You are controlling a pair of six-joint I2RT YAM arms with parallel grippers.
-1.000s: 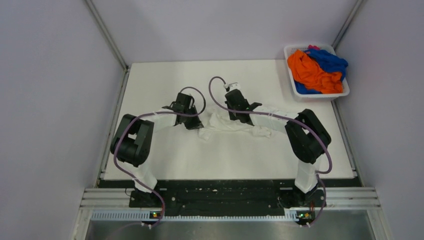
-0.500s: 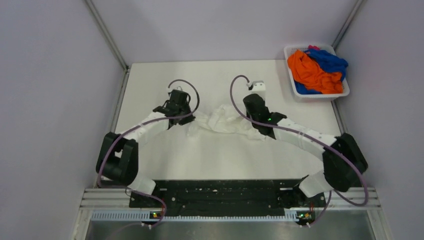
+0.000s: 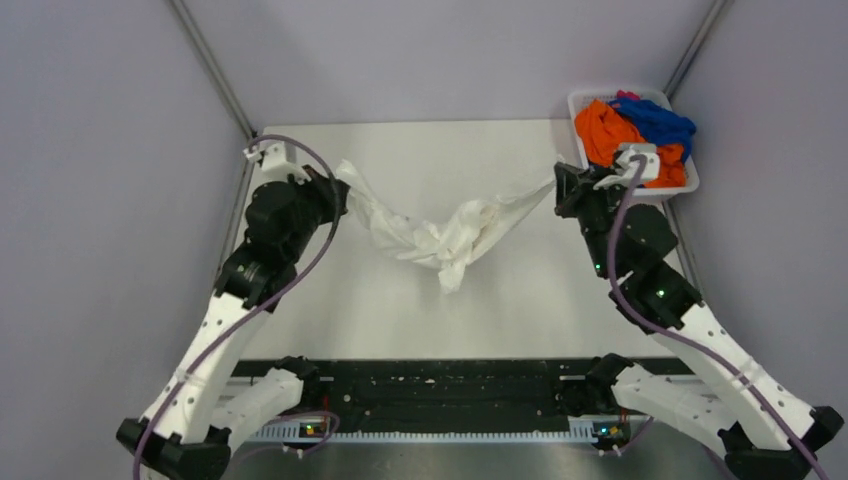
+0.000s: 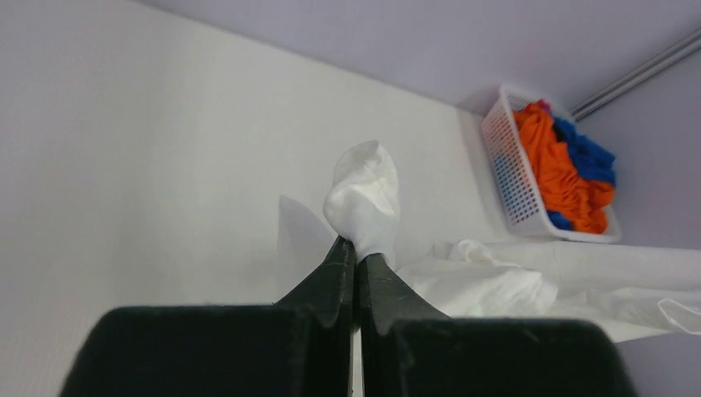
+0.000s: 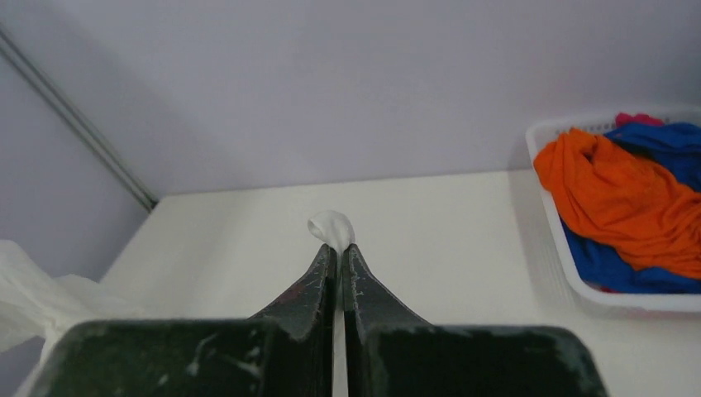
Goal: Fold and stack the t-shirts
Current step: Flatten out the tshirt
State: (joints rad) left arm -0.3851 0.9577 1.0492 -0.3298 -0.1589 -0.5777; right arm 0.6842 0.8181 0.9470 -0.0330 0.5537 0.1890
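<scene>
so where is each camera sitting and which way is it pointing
top external: above and behind the robot, looking down on the table; both arms show, left gripper and right gripper holding the white t-shirt between them.
left wrist: on the left arm, looking past its own shut fingers across the table toward the basket.
right wrist: on the right arm, looking past its own shut fingers toward the back wall.
shared: all three show the white t-shirt and the basket.

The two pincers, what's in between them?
A white t-shirt stretches between the left pincer and the right pincer. Each one pinches an end, and the middle sags down. The top view shows it best.
</scene>
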